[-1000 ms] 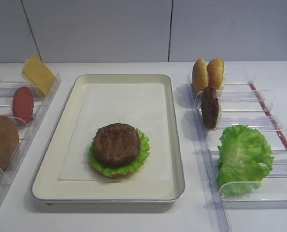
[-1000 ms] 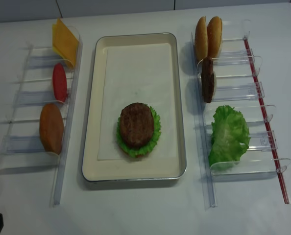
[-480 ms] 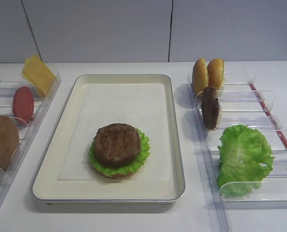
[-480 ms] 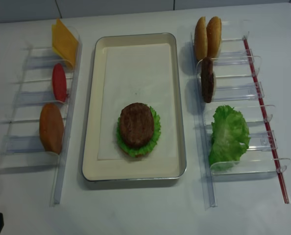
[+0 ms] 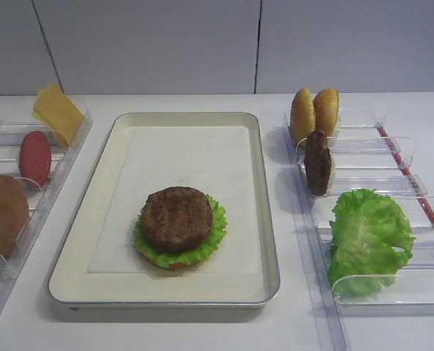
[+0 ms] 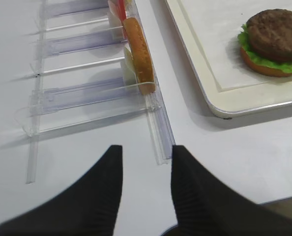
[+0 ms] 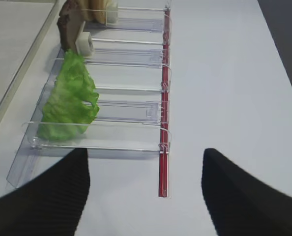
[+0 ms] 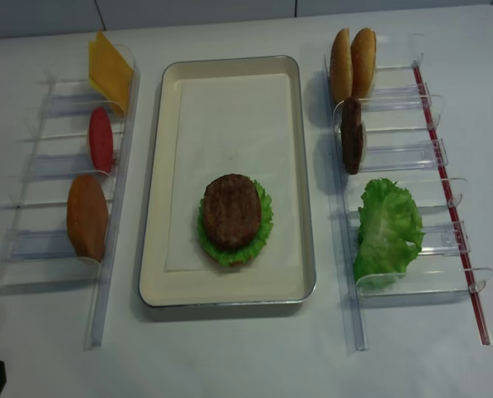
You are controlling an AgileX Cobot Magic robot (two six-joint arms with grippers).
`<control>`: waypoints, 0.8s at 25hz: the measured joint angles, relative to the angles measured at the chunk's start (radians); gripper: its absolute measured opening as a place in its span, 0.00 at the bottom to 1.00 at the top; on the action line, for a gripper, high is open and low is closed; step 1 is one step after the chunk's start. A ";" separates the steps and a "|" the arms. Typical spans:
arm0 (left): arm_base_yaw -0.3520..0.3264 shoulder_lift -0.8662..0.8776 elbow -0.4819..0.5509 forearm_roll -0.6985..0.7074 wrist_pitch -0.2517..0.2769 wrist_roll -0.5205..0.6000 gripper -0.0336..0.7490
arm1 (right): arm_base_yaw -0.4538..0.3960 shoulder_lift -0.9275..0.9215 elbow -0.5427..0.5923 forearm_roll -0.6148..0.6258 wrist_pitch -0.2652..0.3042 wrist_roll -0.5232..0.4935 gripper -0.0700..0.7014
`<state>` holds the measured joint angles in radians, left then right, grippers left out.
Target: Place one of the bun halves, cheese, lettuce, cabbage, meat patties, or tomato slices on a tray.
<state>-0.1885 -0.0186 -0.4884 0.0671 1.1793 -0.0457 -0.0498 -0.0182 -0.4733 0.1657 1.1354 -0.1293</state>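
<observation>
Exterior high view: rough dark-brown meat patty (image 5: pixel 177 218) tops ruffled green lettuce (image 5: pixel 214 232) on the silvery-rimmed rectangular tray (image 5: pixel 78 241). Both tools — right tool (image 7: pixel 145 191), left tool (image 6: pixel 146 191) — gape open, empty, above the white tabletop (image 8: pixel 246 356).

My table (image 5: pixel 202 333) is plain white and evenly lit, with soft shadows. Behind its far edge I see a pale grey panelled wall (image 5: pixel 144 44), split by thin dark seams (image 5: pixel 258 44).
</observation>
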 joint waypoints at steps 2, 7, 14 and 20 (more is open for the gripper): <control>0.000 0.000 0.000 0.000 0.000 0.000 0.33 | 0.000 0.000 0.000 -0.017 0.000 0.024 0.73; 0.000 0.000 0.000 0.000 0.000 0.000 0.33 | 0.000 0.000 0.000 -0.027 0.000 0.038 0.73; 0.000 0.000 0.000 0.000 0.000 0.000 0.33 | 0.000 0.000 0.000 -0.027 0.000 0.038 0.73; 0.000 0.000 0.000 0.000 0.000 0.000 0.33 | 0.000 0.000 0.000 -0.029 0.000 0.038 0.73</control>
<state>-0.1885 -0.0186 -0.4884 0.0671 1.1793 -0.0457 -0.0498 -0.0182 -0.4733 0.1367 1.1354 -0.0914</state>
